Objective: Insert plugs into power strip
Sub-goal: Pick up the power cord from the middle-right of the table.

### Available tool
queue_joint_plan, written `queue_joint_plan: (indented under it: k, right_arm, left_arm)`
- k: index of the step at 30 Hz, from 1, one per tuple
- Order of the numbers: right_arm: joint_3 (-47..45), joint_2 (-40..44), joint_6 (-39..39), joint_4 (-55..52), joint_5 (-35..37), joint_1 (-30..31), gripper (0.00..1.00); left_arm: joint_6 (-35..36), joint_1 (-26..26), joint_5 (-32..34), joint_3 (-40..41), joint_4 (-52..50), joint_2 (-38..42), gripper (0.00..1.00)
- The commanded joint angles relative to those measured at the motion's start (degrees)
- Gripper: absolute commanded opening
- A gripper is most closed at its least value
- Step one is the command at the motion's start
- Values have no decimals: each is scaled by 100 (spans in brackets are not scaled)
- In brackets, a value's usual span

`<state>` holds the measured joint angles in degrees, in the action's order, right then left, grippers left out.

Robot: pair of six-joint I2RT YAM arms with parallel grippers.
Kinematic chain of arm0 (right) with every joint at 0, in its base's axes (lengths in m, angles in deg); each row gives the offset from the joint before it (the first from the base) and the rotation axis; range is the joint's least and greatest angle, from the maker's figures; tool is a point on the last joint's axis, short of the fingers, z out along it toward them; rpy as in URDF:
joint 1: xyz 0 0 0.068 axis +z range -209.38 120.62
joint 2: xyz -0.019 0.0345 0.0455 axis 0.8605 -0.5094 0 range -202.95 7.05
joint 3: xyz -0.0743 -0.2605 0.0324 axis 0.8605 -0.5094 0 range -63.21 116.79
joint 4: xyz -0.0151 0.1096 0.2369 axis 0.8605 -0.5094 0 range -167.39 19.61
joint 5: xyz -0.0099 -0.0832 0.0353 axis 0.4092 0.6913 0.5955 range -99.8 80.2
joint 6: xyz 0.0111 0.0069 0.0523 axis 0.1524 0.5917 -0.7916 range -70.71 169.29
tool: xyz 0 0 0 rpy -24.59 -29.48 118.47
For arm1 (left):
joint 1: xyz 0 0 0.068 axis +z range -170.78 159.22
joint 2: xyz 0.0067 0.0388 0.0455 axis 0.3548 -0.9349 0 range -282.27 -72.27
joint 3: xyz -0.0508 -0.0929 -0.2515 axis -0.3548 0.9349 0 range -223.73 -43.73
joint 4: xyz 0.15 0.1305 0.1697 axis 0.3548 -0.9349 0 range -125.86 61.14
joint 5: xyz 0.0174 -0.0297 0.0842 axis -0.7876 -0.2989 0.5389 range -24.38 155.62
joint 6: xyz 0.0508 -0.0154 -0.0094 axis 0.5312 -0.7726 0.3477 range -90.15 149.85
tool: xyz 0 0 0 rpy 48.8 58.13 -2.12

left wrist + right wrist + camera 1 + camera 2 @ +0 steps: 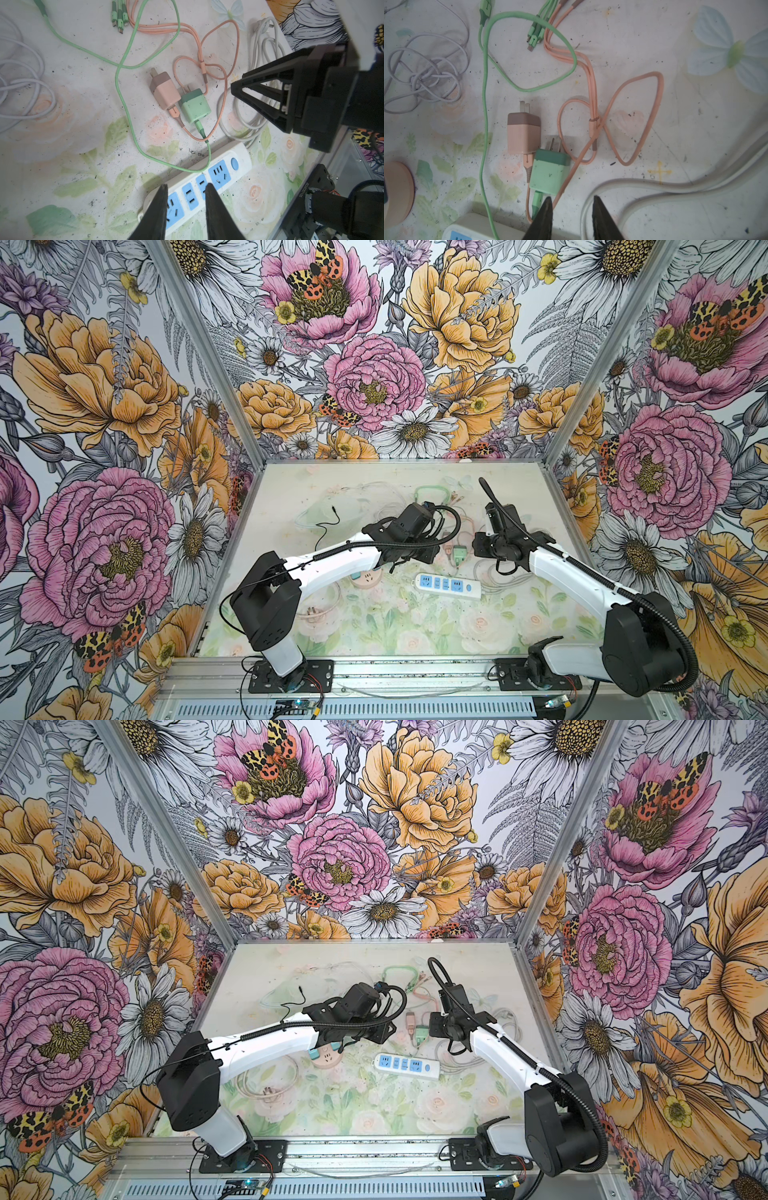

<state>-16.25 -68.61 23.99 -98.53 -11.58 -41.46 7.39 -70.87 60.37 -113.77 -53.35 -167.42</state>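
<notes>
- Fingertips of my left pincer (186,185) hang just over the power strip (242,152), part way open with nothing between them
- My right pincer (572,197) is also part open and empty, its tips close by the cable end of the green plug (550,175)
- Every socket I can see on the strip is bare, so I judge that no plug has gone in yet
- Green plug and pink-brown plug (523,134) lie flat on the table (675,145) just beyond the strip, side by side and touching at a corner as far as I can tell, with their prongs pointing away from it
- One green cable (122,87) trails over the strip's far edge and may need shifting
- Under my left arm (270,1040) a teal piece (314,1052) sits against a round pink socket block (329,1058); I take it for a teal plug but cannot be sure, and the second teal one I cannot find
- By my reckoning the whole job is left: grasp each plug, turn its prongs down, and press it home, four times over
</notes>
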Motion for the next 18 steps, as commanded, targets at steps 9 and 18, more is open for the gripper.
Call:
queue_joint_plan:
  k: [9, 18]
  right_arm:
    - [-29, -444, -483, 332, 14, 85, 36]
    - [142, -759, -668, 520, 103, 98, 1]
  left_arm:
    - [-167, 174, -207, 334, 342, 18, 34]
    - [-97, 85, -408, 394, 394, -64, 35]
